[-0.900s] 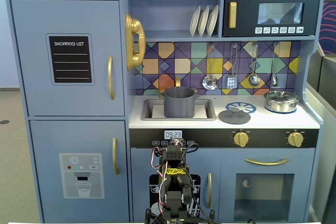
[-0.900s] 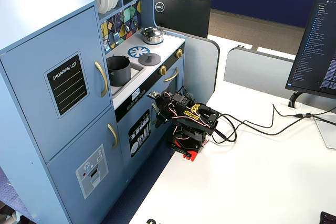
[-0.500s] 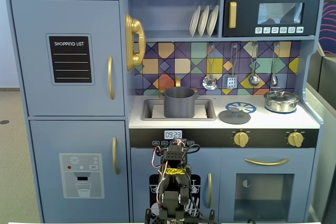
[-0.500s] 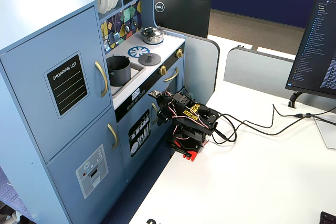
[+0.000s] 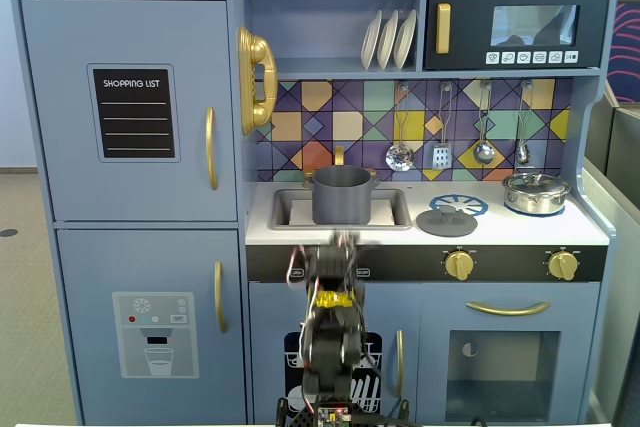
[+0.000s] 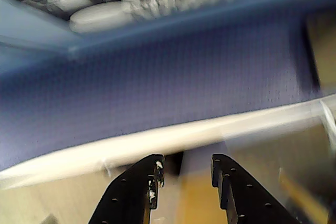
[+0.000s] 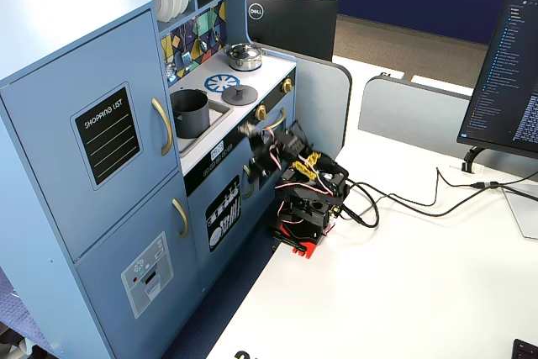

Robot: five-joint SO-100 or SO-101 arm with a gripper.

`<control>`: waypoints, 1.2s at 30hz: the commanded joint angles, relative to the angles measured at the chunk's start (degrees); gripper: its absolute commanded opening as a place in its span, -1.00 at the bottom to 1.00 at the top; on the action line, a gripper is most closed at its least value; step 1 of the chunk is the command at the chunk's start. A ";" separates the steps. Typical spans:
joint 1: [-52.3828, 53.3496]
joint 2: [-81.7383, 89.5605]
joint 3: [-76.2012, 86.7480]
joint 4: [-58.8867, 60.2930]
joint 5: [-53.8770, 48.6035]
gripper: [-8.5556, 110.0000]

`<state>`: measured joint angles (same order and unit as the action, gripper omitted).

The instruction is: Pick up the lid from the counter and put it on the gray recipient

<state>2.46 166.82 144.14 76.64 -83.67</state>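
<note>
One toy kitchen (image 5: 130,107), pale blue with gold handles, filled most of a fixed view, and the arm (image 5: 328,347) stood on the white table (image 7: 437,292) directly before its lower doors. Largest to smallest, the scene then comprised the kitchen, the arm, the gray recipient (image 5: 341,195), the lid (image 5: 446,220) and the gripper (image 6: 185,174). In both fixed views the arm's upper part appeared motion-blurred, reaching up in front of the black control strip that ran below the counter (image 5: 590,230). The gray recipient (image 7: 191,113) sat upright in the sink recess, above and beyond the gripper, its mouth uncovered. The lid (image 7: 239,93) lay flat on the counter, knob up, above and to the right of the gripper in the front-facing fixed view; it overlapped the near edge of the blue-and-white burner print (image 5: 462,204) and lay well apart from the recipient. A shiny silver pot (image 5: 535,192) with its own lid stood farther right still. In the wrist view the two dark fingers (image 6: 134,190) entered from the lower edge with a moderate gap between their tips and nothing held between them; beyond them lay a blurred blue panel and a pale edge. A computer monitor (image 7: 508,65) stood on the table away from the arm.
</note>
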 commanded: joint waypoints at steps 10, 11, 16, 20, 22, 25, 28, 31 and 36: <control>12.48 -7.91 -24.79 -26.98 -7.56 -0.86; 13.97 -7.29 -23.20 -32.17 -7.29 -0.86; 19.25 -5.98 -14.50 -53.88 -7.12 -0.74; 23.03 -7.91 -9.58 -64.25 -5.98 -0.53; 24.79 -9.58 -7.65 -69.61 -6.42 -0.48; 26.72 -13.01 -7.38 -74.27 -6.50 -0.41; 28.21 -17.67 -9.14 -76.64 -6.94 -0.40; 29.44 -22.59 -11.60 -78.93 -7.03 -0.38; 33.05 -29.79 -13.62 -84.02 -8.26 -0.33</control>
<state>32.96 140.89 135.18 -3.43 -91.23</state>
